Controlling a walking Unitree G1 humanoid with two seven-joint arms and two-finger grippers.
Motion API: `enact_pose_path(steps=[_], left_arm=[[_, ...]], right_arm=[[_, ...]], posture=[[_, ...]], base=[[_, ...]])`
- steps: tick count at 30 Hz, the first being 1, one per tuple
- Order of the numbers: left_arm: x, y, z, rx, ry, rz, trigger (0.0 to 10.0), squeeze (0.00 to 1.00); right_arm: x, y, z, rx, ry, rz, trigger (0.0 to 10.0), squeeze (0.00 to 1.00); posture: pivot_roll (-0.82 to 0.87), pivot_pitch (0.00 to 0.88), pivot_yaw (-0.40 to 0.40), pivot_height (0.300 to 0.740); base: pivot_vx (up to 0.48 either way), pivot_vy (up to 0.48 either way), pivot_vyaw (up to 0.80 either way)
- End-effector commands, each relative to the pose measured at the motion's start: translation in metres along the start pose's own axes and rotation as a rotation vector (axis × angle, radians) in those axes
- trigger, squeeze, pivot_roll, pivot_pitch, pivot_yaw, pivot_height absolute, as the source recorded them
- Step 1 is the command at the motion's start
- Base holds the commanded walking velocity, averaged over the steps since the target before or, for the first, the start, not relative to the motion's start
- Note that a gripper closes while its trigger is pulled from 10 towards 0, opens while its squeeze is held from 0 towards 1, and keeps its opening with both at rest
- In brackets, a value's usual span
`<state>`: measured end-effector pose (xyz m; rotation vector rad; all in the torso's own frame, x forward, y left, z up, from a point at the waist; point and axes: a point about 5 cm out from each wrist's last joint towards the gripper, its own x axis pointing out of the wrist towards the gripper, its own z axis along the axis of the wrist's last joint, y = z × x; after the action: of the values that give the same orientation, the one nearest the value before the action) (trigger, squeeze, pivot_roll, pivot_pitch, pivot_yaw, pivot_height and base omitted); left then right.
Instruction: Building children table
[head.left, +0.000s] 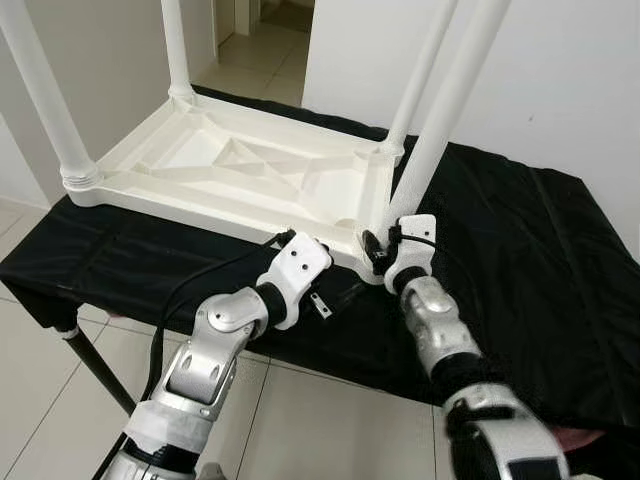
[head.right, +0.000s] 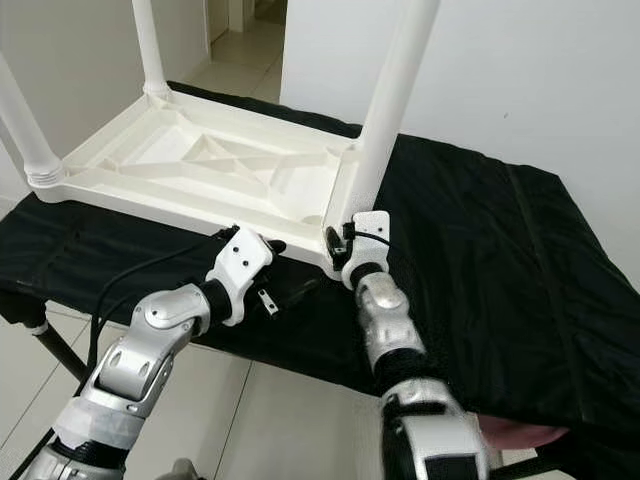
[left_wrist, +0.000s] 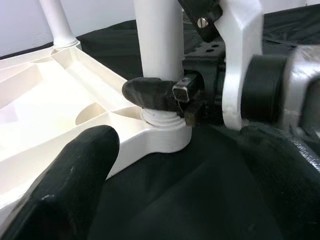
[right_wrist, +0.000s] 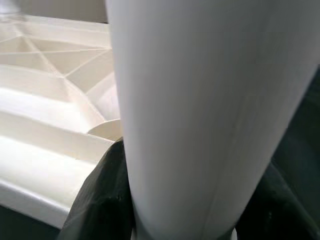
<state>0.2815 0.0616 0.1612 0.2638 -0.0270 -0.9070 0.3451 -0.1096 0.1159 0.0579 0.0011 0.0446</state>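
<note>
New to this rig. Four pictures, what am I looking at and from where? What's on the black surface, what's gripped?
It is a humanoid robot with two silver arms, each ending in two black fingers. Two pictures come from its head camera, looking down; the other two come from cameras on each wrist, looking along the fingers.

On the black-covered table lies a white plastic child's table, upside down, ribbed underside up, with legs standing in its corners.

The right gripper is closed around the bottom of the near corner leg, just above its threaded socket; the left wrist view shows the fingers wrapped round it. That leg stands upright, like the others.

The left gripper sits at the table's near edge, open, holding nothing.
</note>
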Motion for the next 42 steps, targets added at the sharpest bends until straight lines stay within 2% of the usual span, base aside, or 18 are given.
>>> enact_pose_path(steps=[1,3,4,9,10,13,16,18,21,22,24,26,33,37,40,42], left_arm=[[0.003,-0.002,-0.002,-0.006,0.002,0.046,10.0,0.00],[0.003,-0.002,-0.003,-0.007,0.001,0.045,10.0,0.00],[0.005,-0.002,-0.003,-0.008,0.000,0.044,10.0,0.00],[0.005,-0.003,-0.002,-0.009,-0.002,0.043,10.0,0.00],[0.005,-0.002,-0.002,-0.010,-0.002,0.045,10.0,0.00],[0.004,-0.002,-0.002,-0.010,-0.001,0.047,10.0,0.00],[0.003,-0.002,-0.001,-0.009,-0.001,0.054,10.0,0.00],[0.003,-0.002,-0.001,-0.009,-0.001,0.054,10.0,0.00],[0.002,-0.002,-0.001,-0.008,-0.001,0.056,10.0,0.00],[0.001,-0.002,-0.001,-0.007,0.000,0.057,10.0,0.00],[0.001,-0.002,-0.001,-0.005,0.000,0.057,10.0,0.00],[0.000,-0.002,-0.001,-0.002,0.002,0.054,10.0,0.00],[-0.001,-0.003,-0.001,0.002,0.004,0.048,10.0,0.00],[-0.001,-0.002,-0.001,0.003,0.006,0.045,10.0,0.00],[-0.001,-0.002,0.000,0.006,0.008,0.042,10.0,0.00],[-0.001,-0.001,0.000,0.006,0.008,0.042,10.0,0.00]], right_arm=[[-0.008,-0.004,-0.019,-0.031,0.099,-0.054,10.0,0.00],[-0.010,0.002,-0.018,-0.027,0.104,-0.063,10.0,0.00],[-0.010,0.002,-0.011,-0.010,0.064,-0.033,10.0,0.00],[-0.010,0.001,-0.008,-0.007,0.050,-0.023,10.0,0.00],[-0.011,0.000,-0.007,-0.005,0.047,-0.024,10.0,1.00],[-0.011,-0.001,-0.006,0.005,0.042,-0.009,10.0,1.00],[-0.014,-0.007,-0.002,0.025,0.024,0.079,10.0,1.00],[-0.014,-0.008,-0.001,0.026,0.025,0.094,10.0,1.00],[-0.013,-0.014,-0.004,-0.035,0.052,0.160,10.0,1.00],[-0.012,-0.018,-0.007,-0.068,0.066,0.212,10.0,0.00],[-0.012,-0.022,-0.007,-0.096,0.072,0.250,10.0,0.00],[-0.008,-0.032,-0.004,-0.165,0.038,0.350,10.0,0.00],[0.001,-0.043,0.008,-0.179,0.006,0.451,10.0,0.00],[0.005,-0.042,0.011,-0.186,0.007,0.486,10.0,0.00],[0.012,-0.034,0.014,-0.164,0.017,0.580,10.0,0.00],[0.014,-0.031,0.014,-0.166,0.019,0.599,10.0,0.00]], posture=[[0.03,0.000,-0.121,0.740],[0.03,0.000,-0.121,0.740],[0.02,0.000,-0.128,0.740],[0.02,0.000,-0.130,0.740],[0.02,0.000,-0.132,0.740],[0.03,0.000,-0.134,0.740],[0.03,0.000,-0.138,0.740],[0.03,0.000,-0.138,0.740],[0.04,0.000,-0.140,0.740],[0.04,0.000,-0.137,0.740],[0.04,0.000,-0.137,0.740],[0.04,0.000,-0.137,0.740],[0.04,0.000,-0.128,0.740],[0.05,0.000,-0.123,0.740],[0.05,0.000,-0.121,0.740],[0.05,0.000,-0.120,0.740]], base=[[0.000,0.000,0.00],[0.000,0.000,0.00],[0.000,0.000,0.00],[0.000,0.000,0.00],[0.000,0.000,0.00],[0.000,0.000,0.00],[0.000,0.000,0.00],[0.000,0.000,0.00],[0.000,0.000,0.00],[0.000,0.000,0.00],[0.000,0.000,0.00],[0.000,0.000,0.00],[0.000,0.000,0.00],[0.000,0.000,0.00],[0.000,0.000,0.00],[0.000,0.000,0.00]])
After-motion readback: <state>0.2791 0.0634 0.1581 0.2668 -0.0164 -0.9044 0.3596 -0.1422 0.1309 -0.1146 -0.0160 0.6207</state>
